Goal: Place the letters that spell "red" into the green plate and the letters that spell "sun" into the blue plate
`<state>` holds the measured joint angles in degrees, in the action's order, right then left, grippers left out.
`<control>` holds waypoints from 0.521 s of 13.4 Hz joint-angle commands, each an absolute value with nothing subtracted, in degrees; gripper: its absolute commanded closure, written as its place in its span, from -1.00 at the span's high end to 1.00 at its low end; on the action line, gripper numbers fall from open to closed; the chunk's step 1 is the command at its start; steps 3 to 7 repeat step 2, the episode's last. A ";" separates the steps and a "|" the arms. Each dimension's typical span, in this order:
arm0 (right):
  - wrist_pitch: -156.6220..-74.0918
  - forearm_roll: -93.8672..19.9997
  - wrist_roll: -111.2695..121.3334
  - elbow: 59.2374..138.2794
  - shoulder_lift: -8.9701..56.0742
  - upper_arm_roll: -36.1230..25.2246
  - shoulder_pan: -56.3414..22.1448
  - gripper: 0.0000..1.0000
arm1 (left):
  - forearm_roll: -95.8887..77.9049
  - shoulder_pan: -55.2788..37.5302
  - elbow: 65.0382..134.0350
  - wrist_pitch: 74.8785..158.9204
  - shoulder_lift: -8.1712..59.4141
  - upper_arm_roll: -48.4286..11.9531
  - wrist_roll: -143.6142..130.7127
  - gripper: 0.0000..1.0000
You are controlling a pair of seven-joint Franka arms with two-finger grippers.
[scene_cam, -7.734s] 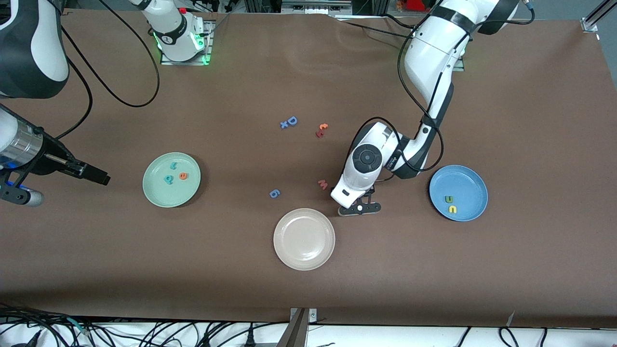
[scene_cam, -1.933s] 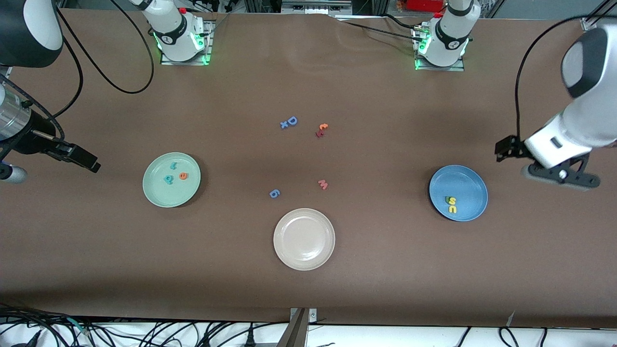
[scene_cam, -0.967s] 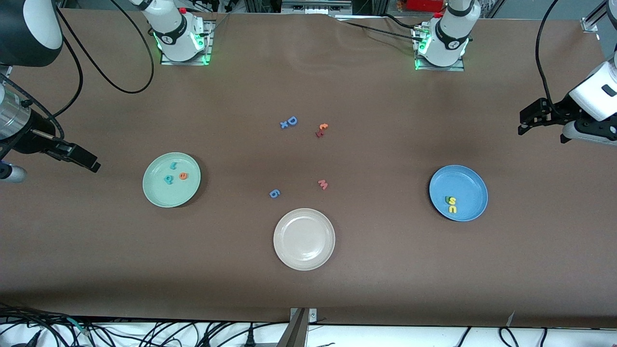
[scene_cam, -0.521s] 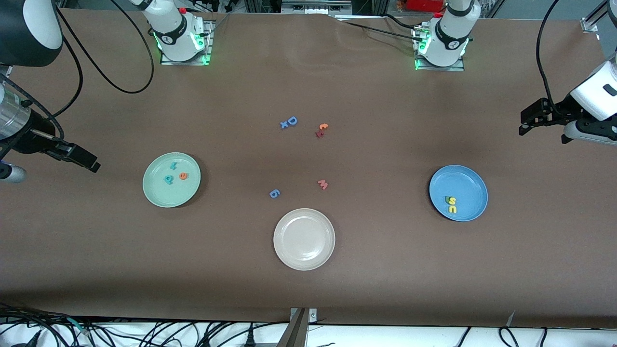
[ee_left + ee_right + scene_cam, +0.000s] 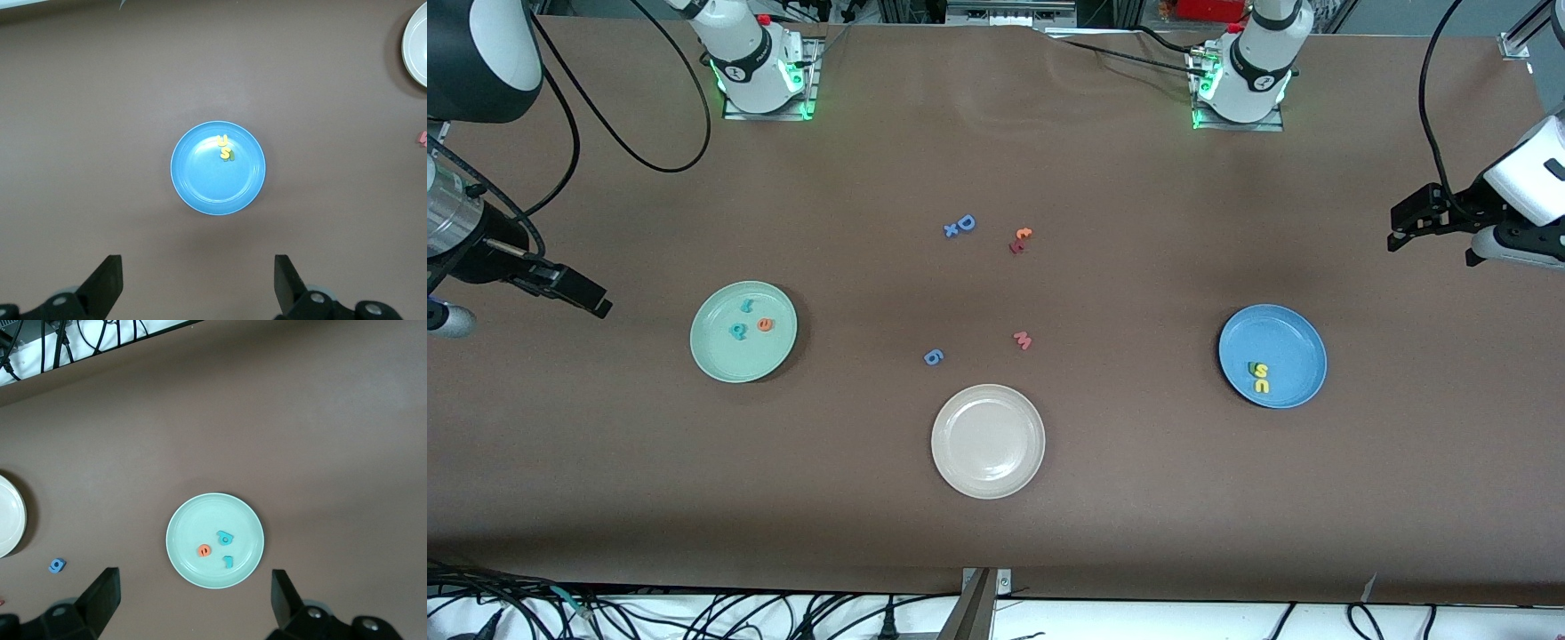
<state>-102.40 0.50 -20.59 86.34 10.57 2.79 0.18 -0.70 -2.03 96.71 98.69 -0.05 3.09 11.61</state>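
Left end effector (image 5: 1436, 222) now off blue plate (image 5: 1294, 333)

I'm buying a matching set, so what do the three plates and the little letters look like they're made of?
The green plate, blue plate and beige-white plate look like smooth moulded plastic, possibly melamine: flat solid colour, soft sheen, thin raised rims. The letters, such as the orange "e" and yellow "u", look matte and chunky, probably foam or plastic; too small to tell which.
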 commanded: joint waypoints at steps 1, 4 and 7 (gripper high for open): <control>-102.74 0.88 -20.83 87.71 8.96 3.16 0.53 0.99 | -0.35 -1.50 94.39 97.03 1.32 3.25 12.83 1.00; -102.74 0.79 -20.83 87.71 8.96 3.16 0.53 0.99 | -0.26 -1.58 94.39 97.03 1.32 3.16 12.83 1.00; -102.74 0.79 -20.83 87.71 8.96 3.16 0.53 0.99 | -0.26 -1.58 94.39 97.03 1.32 3.16 12.83 1.00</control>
